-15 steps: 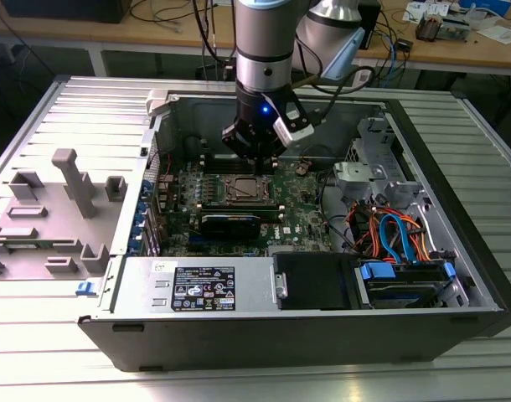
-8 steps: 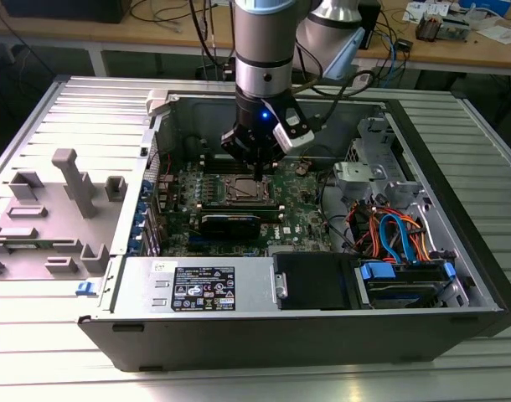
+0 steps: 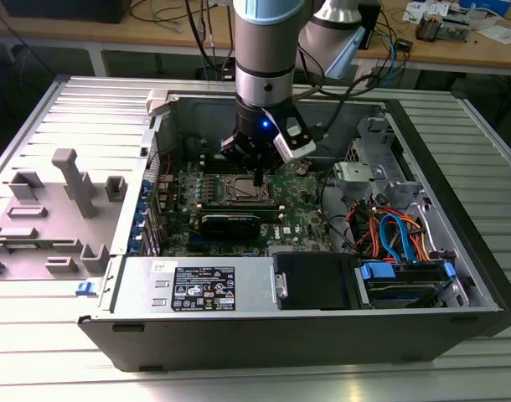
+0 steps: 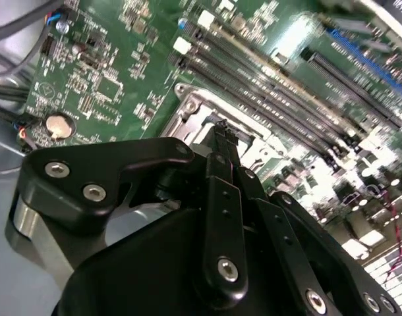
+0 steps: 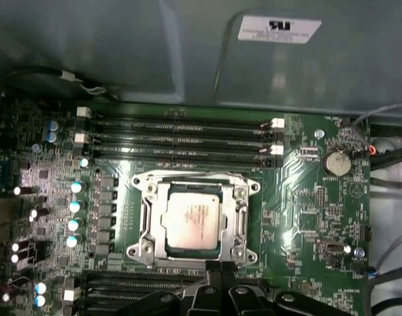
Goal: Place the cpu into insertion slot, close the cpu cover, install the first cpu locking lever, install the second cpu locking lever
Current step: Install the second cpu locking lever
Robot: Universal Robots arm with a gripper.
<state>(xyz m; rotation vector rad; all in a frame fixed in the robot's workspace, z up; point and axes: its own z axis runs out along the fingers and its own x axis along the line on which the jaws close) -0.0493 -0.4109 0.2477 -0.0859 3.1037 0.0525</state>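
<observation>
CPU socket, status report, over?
Gripper shut, at the cpu cover edge. Cpu seated in insertion slot, cover down. Nothing in the way.

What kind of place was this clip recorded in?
Probably an electronics lab or workshop: an opened computer case lies on a ribbed metal table, with cable-strewn wooden benches behind and a cpu seated on the motherboard.

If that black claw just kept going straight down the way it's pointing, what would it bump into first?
Most likely the metal frame around the silver chip, at its near edge. The gripper points down at that spot, though depth is hard to judge.
</observation>
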